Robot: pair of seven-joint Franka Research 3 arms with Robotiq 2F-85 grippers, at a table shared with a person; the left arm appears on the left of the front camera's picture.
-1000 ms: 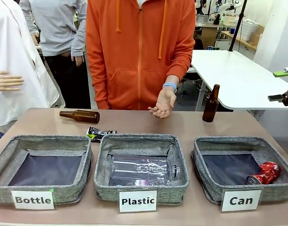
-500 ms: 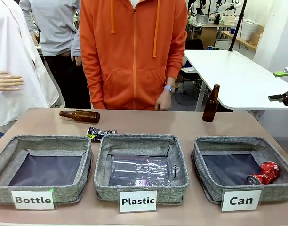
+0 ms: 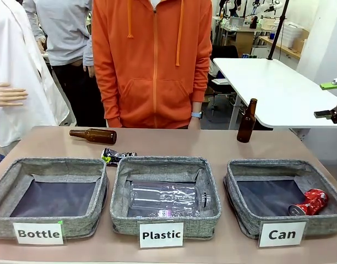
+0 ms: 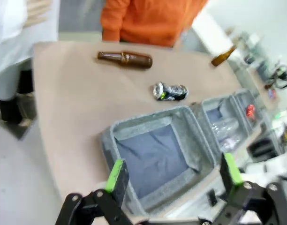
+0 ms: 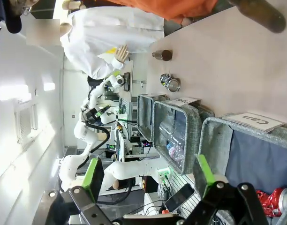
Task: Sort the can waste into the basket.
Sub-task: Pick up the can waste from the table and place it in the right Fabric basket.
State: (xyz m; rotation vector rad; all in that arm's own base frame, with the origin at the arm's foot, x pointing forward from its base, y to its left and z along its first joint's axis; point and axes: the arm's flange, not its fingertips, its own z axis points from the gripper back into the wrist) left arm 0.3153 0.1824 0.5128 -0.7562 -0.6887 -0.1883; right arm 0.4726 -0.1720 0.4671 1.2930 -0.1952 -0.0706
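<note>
The front view is bright and evenly lit from overhead and sharp from edge to edge, with only soft shadows inside the Can basket (image 3: 278, 164) and small glints on the clear plastic bottle (image 3: 167, 199) and the red can (image 3: 310, 201). The left wrist view is smeared by blur and washed pale toward its upper right, and the edges of its table (image 4: 73, 98) bow with wide-angle distortion. The right wrist view is crisper, though its white wall (image 5: 21, 154) burns out in glare.
</note>
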